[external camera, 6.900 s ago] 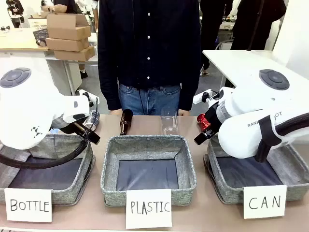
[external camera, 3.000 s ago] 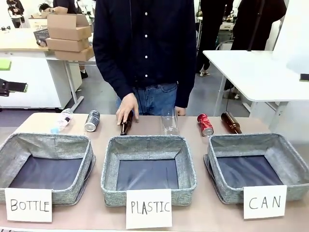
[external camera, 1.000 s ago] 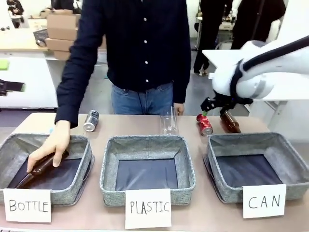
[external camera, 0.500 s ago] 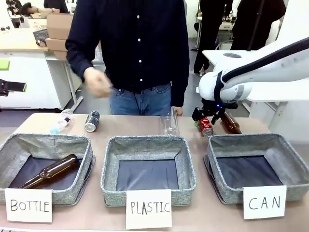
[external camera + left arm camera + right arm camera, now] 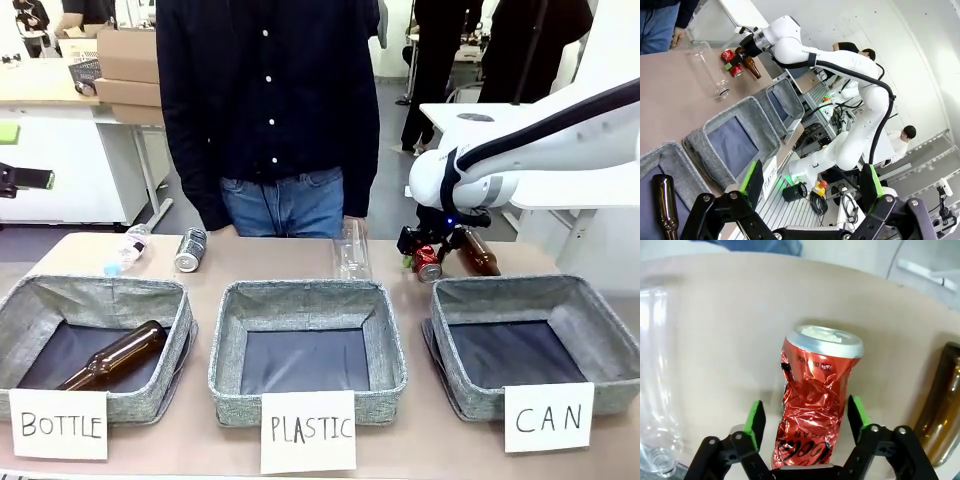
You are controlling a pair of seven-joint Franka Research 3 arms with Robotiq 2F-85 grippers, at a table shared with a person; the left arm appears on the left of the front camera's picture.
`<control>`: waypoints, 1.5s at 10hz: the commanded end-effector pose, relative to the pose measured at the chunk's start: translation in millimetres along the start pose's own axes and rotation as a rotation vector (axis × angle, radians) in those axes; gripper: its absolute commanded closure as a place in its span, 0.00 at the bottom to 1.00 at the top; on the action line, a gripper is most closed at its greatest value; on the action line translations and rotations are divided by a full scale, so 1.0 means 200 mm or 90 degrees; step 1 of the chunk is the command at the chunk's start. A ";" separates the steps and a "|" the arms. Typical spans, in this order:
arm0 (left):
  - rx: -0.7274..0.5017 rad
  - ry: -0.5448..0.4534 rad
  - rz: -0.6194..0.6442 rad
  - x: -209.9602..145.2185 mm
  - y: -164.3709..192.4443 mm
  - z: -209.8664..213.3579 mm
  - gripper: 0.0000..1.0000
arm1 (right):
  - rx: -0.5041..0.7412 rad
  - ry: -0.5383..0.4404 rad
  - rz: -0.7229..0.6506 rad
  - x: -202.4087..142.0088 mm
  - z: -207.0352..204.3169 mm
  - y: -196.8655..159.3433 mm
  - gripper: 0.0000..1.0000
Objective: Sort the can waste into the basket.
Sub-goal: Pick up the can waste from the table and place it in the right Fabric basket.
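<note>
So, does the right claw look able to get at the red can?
Probably yes: the right claw straddles the red can, one finger on each side, and the brown bottle and clear bottle beside it leave both fingers room.

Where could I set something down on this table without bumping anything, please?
Bare: the table strip between the dark can and the clear bottle, behind the PLASTIC basket; also the floors of that basket and the CAN basket. Crowded: back right, where the right gripper straddles the red can beside a brown bottle.
</note>
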State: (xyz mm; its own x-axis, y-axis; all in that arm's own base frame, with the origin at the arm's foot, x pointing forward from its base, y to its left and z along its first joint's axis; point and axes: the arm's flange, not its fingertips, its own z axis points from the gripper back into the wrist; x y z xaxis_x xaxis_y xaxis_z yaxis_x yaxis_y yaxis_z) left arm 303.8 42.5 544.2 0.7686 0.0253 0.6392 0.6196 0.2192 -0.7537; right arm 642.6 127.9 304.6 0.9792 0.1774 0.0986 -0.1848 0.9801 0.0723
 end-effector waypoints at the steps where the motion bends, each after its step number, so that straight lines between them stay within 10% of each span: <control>1: -0.013 -0.009 -0.015 0.01 0.00 0.00 0.00 | -0.030 0.016 -0.016 0.03 0.01 0.02 1.00; 2: -0.013 -0.009 -0.015 0.01 0.00 0.00 0.00 | -0.029 0.016 -0.018 0.03 0.01 0.02 0.64; 3: -0.013 -0.009 -0.015 0.01 0.00 0.00 0.00 | -0.030 0.012 -0.023 0.03 0.01 0.01 1.00; 12: -0.013 -0.009 -0.015 0.01 0.00 0.00 0.00 | -0.006 0.004 -0.015 0.01 0.05 -0.01 1.00; 15: -0.013 -0.009 -0.015 0.01 0.00 0.00 0.00 | 0.070 -0.004 0.058 -0.33 0.61 -0.03 1.00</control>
State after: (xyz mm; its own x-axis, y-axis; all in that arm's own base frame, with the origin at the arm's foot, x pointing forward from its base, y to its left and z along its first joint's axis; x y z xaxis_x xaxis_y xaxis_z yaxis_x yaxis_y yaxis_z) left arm 303.6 42.5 544.7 0.7680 0.0249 0.6399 0.6204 0.2191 -0.7531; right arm 618.7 121.0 373.9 0.9724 0.2042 0.1131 -0.2155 0.9715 0.0989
